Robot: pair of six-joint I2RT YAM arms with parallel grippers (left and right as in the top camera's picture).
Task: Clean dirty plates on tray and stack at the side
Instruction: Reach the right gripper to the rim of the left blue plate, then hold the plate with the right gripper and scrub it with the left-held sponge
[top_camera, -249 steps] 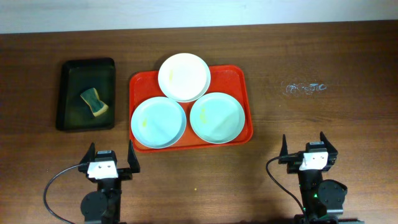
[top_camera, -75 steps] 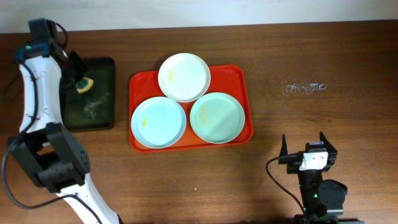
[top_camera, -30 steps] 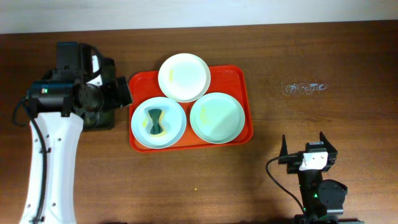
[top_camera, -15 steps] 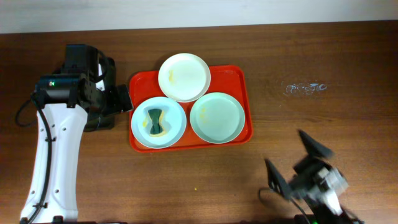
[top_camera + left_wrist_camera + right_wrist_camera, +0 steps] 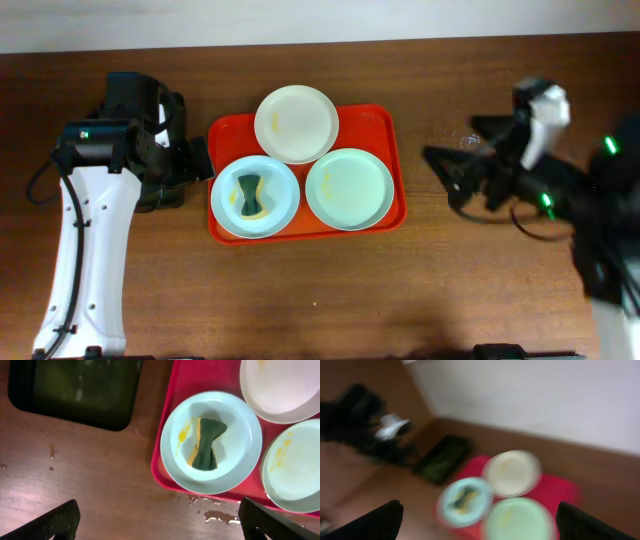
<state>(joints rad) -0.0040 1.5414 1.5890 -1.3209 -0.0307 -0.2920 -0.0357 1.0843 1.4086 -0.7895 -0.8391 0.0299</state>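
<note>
We log the left tool (image 5: 160,510) spread wide, empty, above the edge of the red tray (image 5: 200,377). A green-yellow sponge (image 5: 204,445) lies on a mint plate (image 5: 240,425). We see the right tool (image 5: 477,512) also gaping wide, empty.

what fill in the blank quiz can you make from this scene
1. The ____ lies in a mint-blue plate on the red tray.
2. Counting the white plate, the tray holds ____ plates.
3. The left end effector is ____, gripping nothing.

Missing words: sponge; three; open.
</note>
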